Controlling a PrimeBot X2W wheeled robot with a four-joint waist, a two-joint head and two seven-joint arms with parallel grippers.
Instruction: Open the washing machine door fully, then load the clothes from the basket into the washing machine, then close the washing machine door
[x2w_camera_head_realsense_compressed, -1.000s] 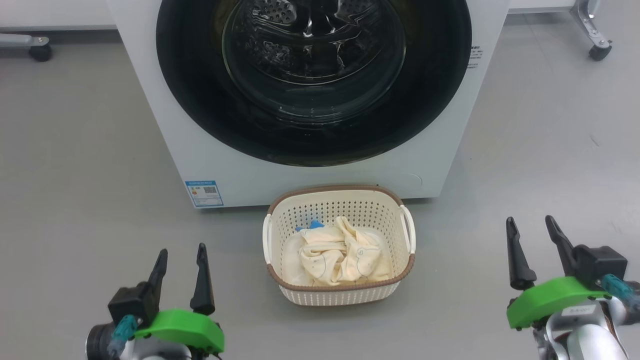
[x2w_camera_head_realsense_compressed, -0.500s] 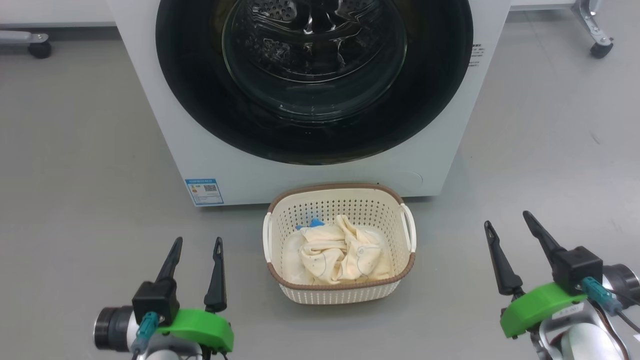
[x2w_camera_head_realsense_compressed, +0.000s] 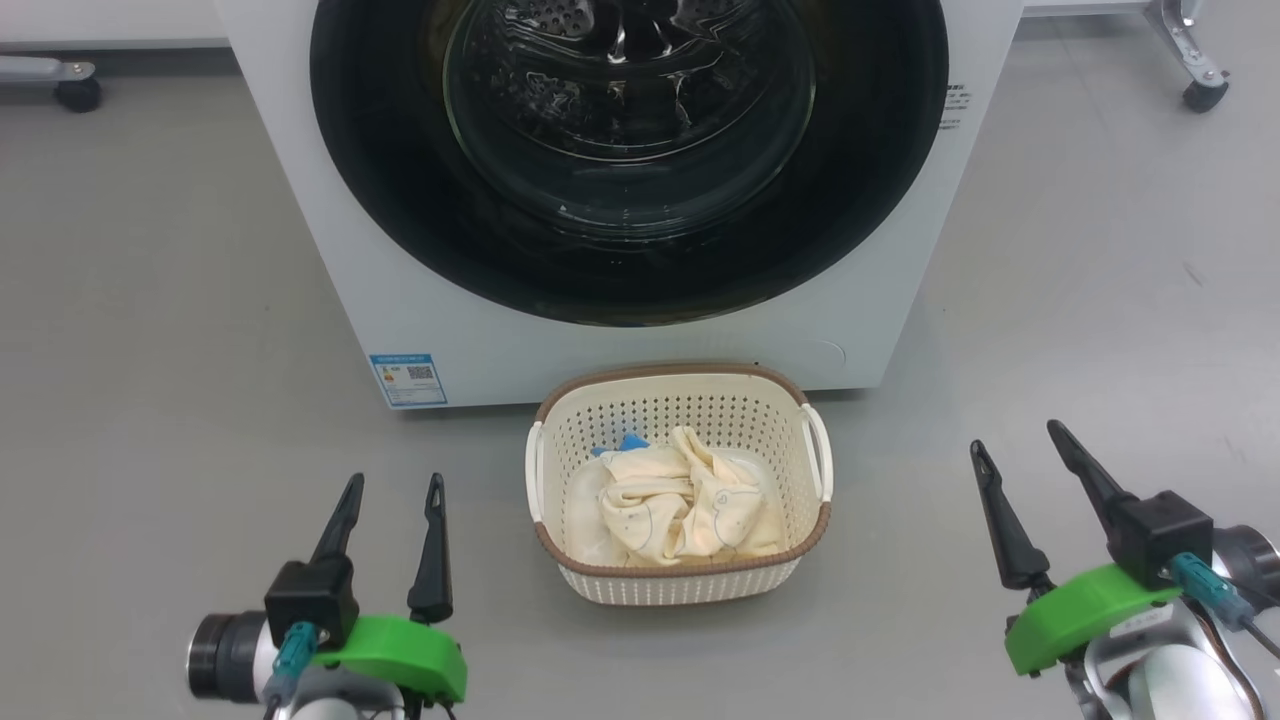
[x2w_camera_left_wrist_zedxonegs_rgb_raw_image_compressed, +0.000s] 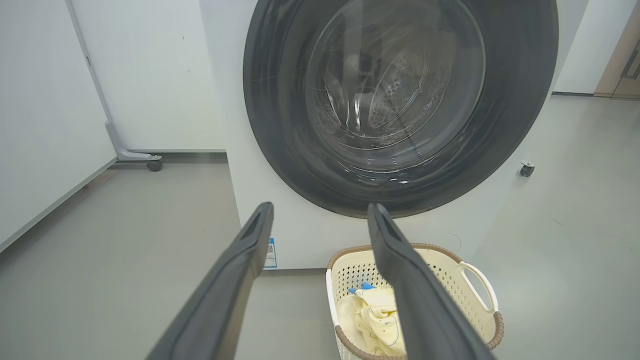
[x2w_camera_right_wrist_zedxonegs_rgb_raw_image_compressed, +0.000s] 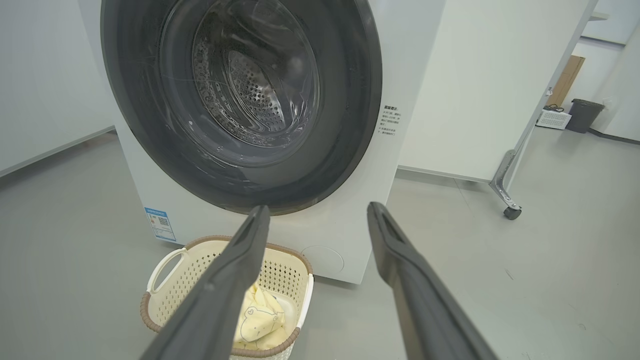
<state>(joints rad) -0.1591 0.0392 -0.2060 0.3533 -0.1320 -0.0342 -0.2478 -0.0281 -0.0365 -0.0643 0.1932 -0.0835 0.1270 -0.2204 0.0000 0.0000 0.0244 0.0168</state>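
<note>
The washing machine door (x2w_camera_head_realsense_compressed: 630, 130) sits flat against the white front of the washing machine (x2w_camera_head_realsense_compressed: 420, 330), so I judge I am at the very first step: getting that door open. The basket (x2w_camera_head_realsense_compressed: 680, 573) stands on the floor (x2w_camera_head_realsense_compressed: 180, 300) just in front of the machine, below the door. The cream-yellow clothes (x2w_camera_head_realsense_compressed: 680, 505) are heaped inside it.

My left tool (x2w_camera_head_realsense_compressed: 396, 480) hovers on the near left of the basket, fingers spread and holding nothing. My right tool (x2w_camera_head_realsense_compressed: 1016, 436) hovers on the near right, likewise spread and empty. Both are well apart from the door and from the basket.

As I read it, the next move is to raise one tool and carry it far forward to the door's black ring (x2w_camera_head_realsense_compressed: 380, 200) for a purchase to pull on. I cannot make out a handle or recess there, so I cannot tell which side to take. I would also mind the basket under the door's swing.
</note>
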